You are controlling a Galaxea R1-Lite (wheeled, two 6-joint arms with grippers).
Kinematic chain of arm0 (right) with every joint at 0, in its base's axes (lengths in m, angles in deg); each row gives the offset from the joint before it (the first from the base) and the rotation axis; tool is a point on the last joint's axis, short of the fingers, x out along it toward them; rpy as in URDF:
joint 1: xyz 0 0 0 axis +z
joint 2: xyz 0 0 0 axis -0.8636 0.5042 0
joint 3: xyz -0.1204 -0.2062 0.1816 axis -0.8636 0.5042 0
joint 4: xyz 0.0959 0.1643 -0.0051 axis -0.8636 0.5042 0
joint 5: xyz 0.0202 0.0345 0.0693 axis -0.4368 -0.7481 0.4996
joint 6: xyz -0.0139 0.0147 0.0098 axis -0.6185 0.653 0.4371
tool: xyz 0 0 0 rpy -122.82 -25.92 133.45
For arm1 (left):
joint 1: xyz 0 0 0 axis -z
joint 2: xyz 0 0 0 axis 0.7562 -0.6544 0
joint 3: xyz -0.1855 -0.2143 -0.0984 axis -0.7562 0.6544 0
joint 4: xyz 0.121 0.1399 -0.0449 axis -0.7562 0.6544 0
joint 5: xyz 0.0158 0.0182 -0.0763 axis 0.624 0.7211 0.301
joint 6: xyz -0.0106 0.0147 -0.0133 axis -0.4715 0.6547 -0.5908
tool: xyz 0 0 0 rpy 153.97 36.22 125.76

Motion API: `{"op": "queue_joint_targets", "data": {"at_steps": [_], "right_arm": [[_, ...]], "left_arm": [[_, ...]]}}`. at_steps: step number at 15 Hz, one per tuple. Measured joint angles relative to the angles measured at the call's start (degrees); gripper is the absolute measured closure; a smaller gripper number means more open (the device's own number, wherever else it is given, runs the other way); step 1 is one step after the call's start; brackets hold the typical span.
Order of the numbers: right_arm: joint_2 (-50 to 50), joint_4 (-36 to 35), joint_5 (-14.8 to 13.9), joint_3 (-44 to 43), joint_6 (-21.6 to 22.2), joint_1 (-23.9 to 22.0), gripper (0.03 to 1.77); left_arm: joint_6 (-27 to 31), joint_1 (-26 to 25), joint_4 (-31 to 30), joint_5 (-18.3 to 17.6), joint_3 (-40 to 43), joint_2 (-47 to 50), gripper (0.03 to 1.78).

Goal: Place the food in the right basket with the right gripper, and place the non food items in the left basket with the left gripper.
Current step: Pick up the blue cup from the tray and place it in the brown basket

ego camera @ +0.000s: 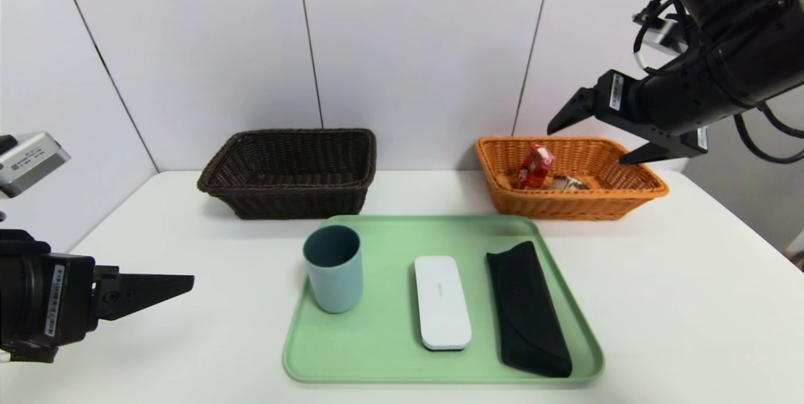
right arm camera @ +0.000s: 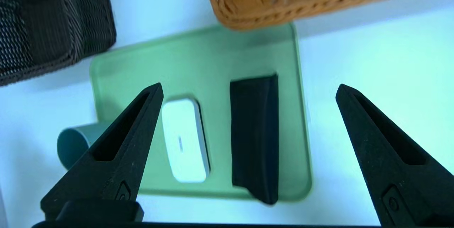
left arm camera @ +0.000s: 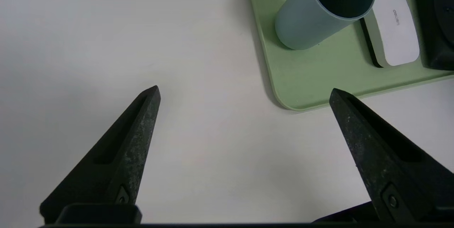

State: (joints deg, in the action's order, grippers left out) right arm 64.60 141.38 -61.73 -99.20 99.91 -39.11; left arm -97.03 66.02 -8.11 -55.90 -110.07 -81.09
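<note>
The red drink carton (ego camera: 535,166) and the cake wedge (ego camera: 567,183) lie inside the orange-tan right basket (ego camera: 634,191). My right gripper (ego camera: 587,142) hangs open and empty high above the table, in front of that basket. The teal cup (ego camera: 334,270), the white oblong case (ego camera: 441,301) and the black pouch (ego camera: 527,310) sit side by side on the green tray (ego camera: 377,341). The dark brown left basket (ego camera: 292,173) stands empty at the back. My left gripper (left arm camera: 244,91) is open over bare table left of the tray, with the cup (left arm camera: 322,10) ahead of it.
The white table (ego camera: 691,303) meets a white panelled wall just behind both baskets. In the right wrist view the tray (right arm camera: 198,61), the case (right arm camera: 184,139) and the pouch (right arm camera: 254,135) lie far below the open fingers.
</note>
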Motion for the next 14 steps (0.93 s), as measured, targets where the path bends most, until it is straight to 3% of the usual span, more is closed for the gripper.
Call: {"op": "queue_joint_targets", "data": {"at_steps": [2,5,9,11,14], "right_arm": [[-0.83,4.02,0.06,0.16,3.19,1.38,0.11],[-2.57,4.83,0.04,2.23,3.44,2.21,0.11],[-4.83,4.8,-0.99,3.94,3.28,4.24,0.11],[-6.42,4.17,-3.72,5.68,1.87,5.38,0.11],[-9.52,0.56,-6.25,9.97,-4.8,5.71,0.11]], "left_arm": [[-0.09,1.89,-2.32,-0.02,0.55,0.22,0.12],[-0.91,4.96,-6.95,-0.35,5.12,1.32,0.12],[-3.67,8.18,-29.79,-3.69,21.41,3.27,0.12],[-3.97,9.91,-39.19,-5.81,26.7,4.21,0.12],[-2.45,10.67,-41.09,-6.16,27.01,4.93,0.12]]}}
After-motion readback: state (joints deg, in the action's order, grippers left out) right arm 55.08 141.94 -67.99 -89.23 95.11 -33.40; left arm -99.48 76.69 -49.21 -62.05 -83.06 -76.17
